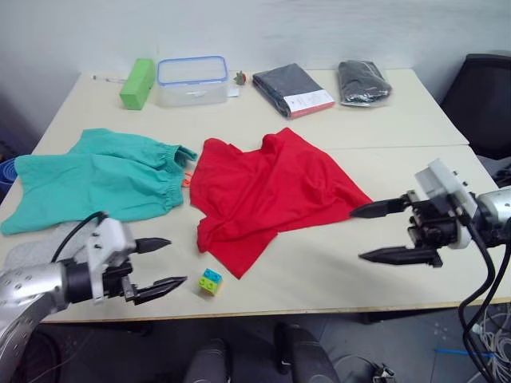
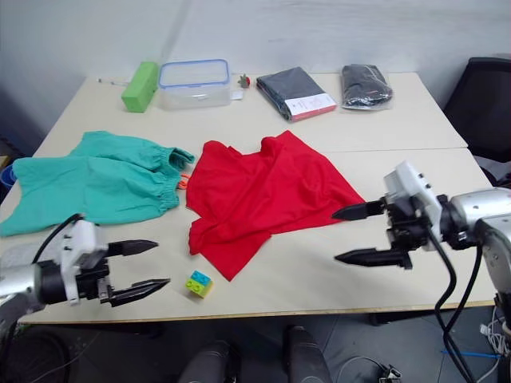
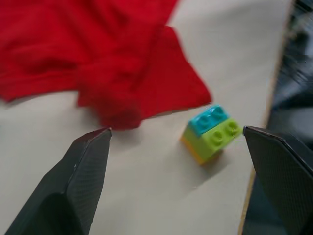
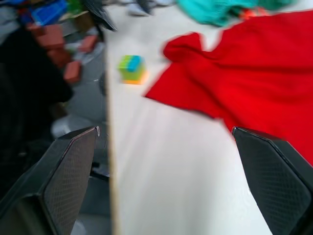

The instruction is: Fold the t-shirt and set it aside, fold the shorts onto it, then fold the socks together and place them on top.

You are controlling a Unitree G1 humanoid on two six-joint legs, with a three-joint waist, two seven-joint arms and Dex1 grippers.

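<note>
— What else sits on the bench (image 1: 415,128)?

— At the far edge there is a green box (image 1: 137,82), a clear tub with a blue rim (image 1: 192,80), and two dark packed garments (image 1: 292,89), one of them in a shiny bag (image 1: 362,82). Near the front edge a small toy block (image 1: 211,281), blue on top and green below, sits just beside the lower corner of the t-shirt (image 1: 267,191). A black chair (image 1: 483,96) stands past the right side.

— Is anything hard to see?

— The shorts (image 1: 96,179) run to the left edge, and their near leg is partly cut off. A bit of orange string (image 1: 186,177) peeks out between the shorts and the t-shirt. I cannot find the socks for sure.

— How do the clothes lie?

— The red t-shirt is crumpled in the middle, long way running from the far left to the near right. The green shorts lie flat to its left, waistband towards the t-shirt.

— And the arms?

— The left end effector (image 1: 160,265) hangs near the block, fingers spread wide, holding nothing. The right end effector (image 1: 387,231) is by the t-shirt's right corner, also spread wide and empty.
</note>
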